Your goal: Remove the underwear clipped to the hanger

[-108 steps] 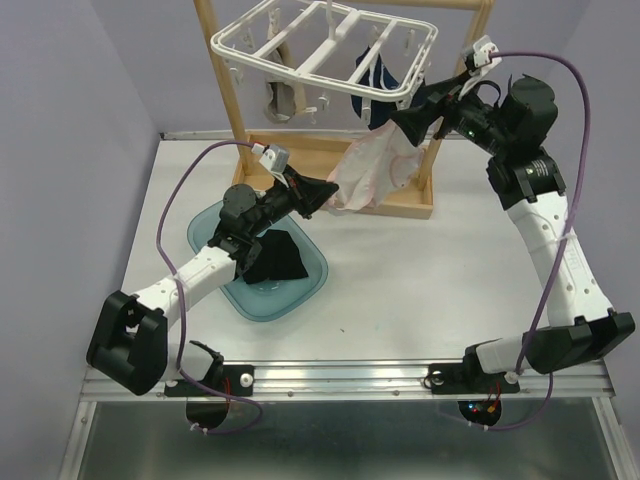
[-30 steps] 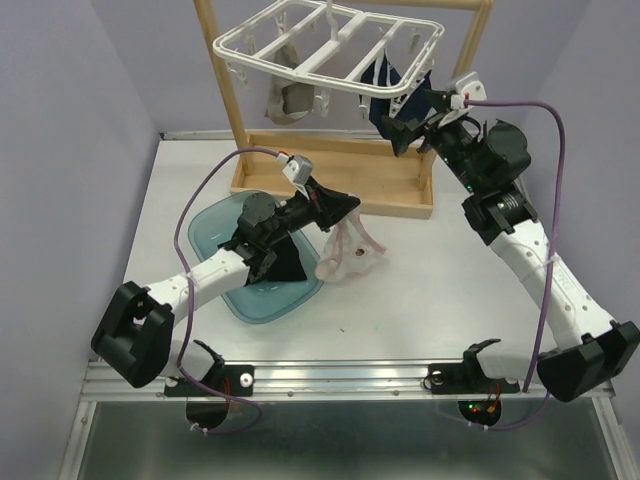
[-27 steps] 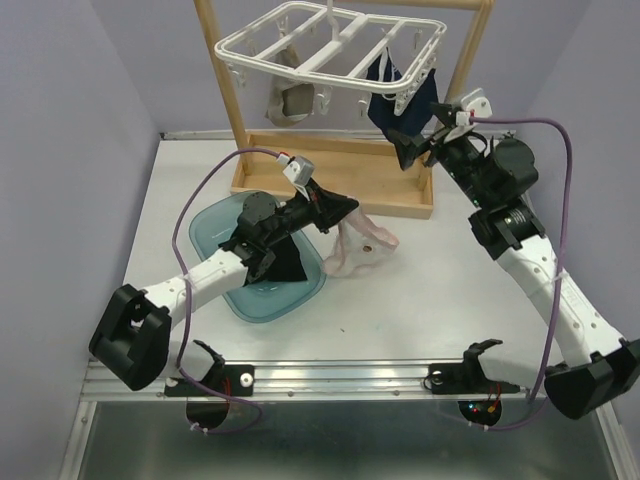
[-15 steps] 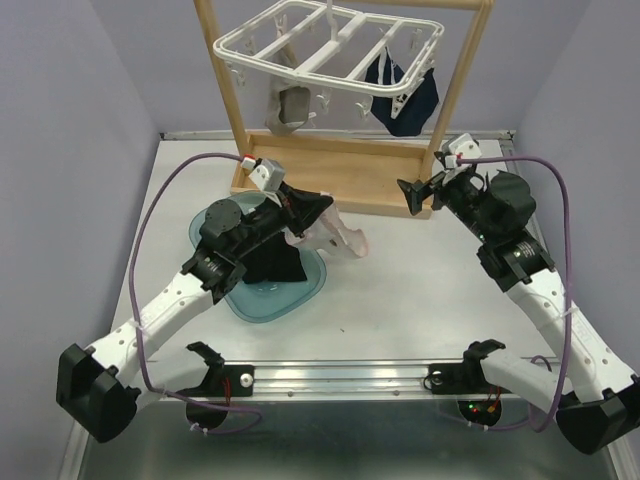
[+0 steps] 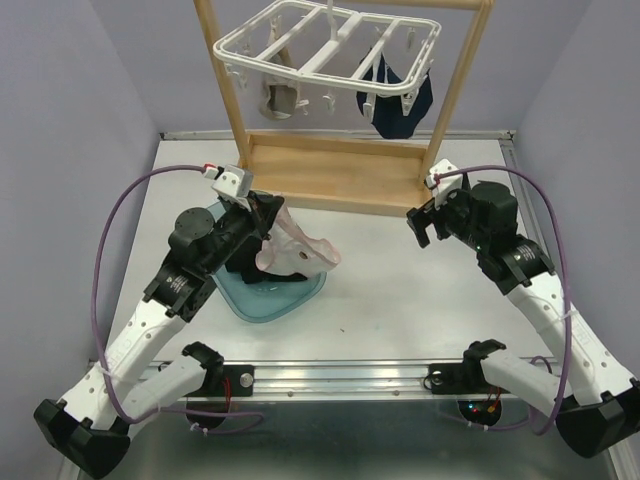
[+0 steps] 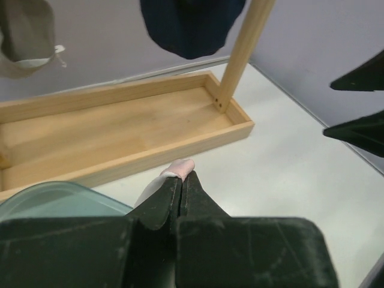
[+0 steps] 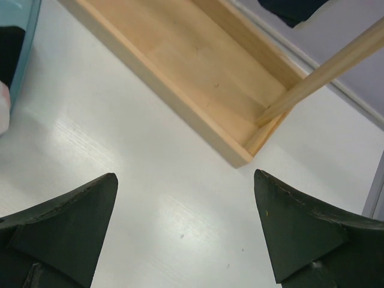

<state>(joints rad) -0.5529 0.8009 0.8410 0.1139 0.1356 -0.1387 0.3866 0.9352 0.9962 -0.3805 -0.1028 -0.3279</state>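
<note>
The left gripper (image 5: 272,216), clamped on the pale pink underwear (image 5: 298,256) over the teal tray (image 5: 302,292) at 9 o'clock, seems at the drop step, and next the empty, wide-open right gripper (image 5: 420,222) likely must rise to the navy underwear (image 5: 400,108) clipped at 3 o'clock on the hanger (image 5: 325,48).

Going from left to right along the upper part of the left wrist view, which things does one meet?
In order: beige underwear → navy underwear → wooden post → right gripper.
</note>
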